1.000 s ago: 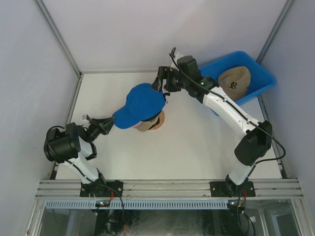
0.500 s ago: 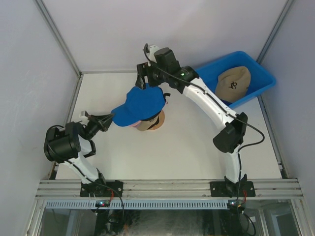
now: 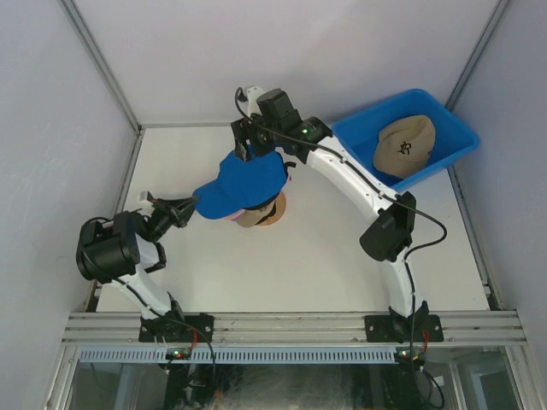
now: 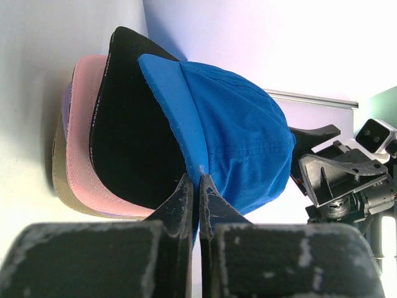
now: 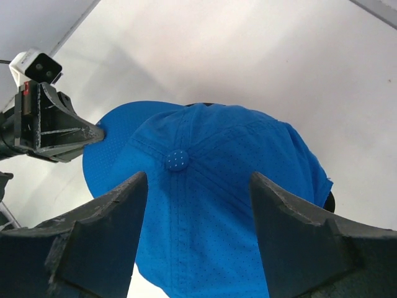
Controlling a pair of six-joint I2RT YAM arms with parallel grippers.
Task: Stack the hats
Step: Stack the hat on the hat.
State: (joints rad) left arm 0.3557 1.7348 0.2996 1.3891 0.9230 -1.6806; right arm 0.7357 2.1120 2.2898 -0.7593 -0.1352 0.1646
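A blue hat (image 3: 246,181) lies on top of a stack of hats on the table. In the left wrist view the black hat (image 4: 130,155), pink hat (image 4: 84,155) and tan brim (image 4: 59,171) show under the blue hat (image 4: 239,146). My left gripper (image 3: 191,206) (image 4: 198,181) is shut on the blue brim's edge. My right gripper (image 3: 246,147) (image 5: 198,186) hangs open over the blue crown (image 5: 205,211), one finger (image 5: 111,230) on each side and not touching it. Another tan hat (image 3: 407,145) lies in the bin.
The blue plastic bin (image 3: 453,132) sits at the back right corner. A wooden stand (image 3: 273,212) shows under the stack. Grey enclosure walls close in the table at the back and on both sides. The right arm reaches across the back of the table.
The right arm swung left from beside the bin to above the back of the blue hat, its jaws narrowing a little. The left gripper kept its hold on the brim.
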